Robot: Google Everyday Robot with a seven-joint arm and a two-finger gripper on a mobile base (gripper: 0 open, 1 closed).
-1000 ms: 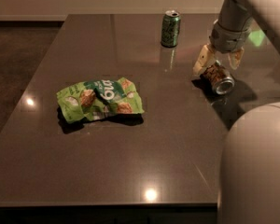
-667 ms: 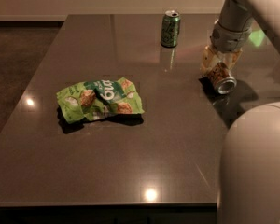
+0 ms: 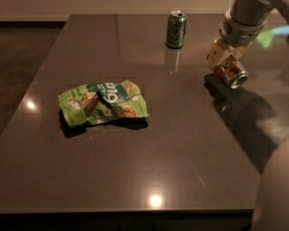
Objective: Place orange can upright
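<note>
Clamping the mottled orange can (image 3: 232, 75), your end effector (image 3: 225, 63) holds it tilted, silver end down-right, over the glossy bench (image 3: 183, 148)

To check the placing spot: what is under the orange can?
Under the tilted orange can, held by the gripper at right, lie the table and its shadow. Any contact point is covered.

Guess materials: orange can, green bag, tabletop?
The orange can, held tilted in the gripper above the right of the table: likely aluminium, shiny silver end. The green bag: thin glossy plastic film, crinkled. The table: dark, smooth, mirrors lights; stone or laminate, can't tell.
</note>
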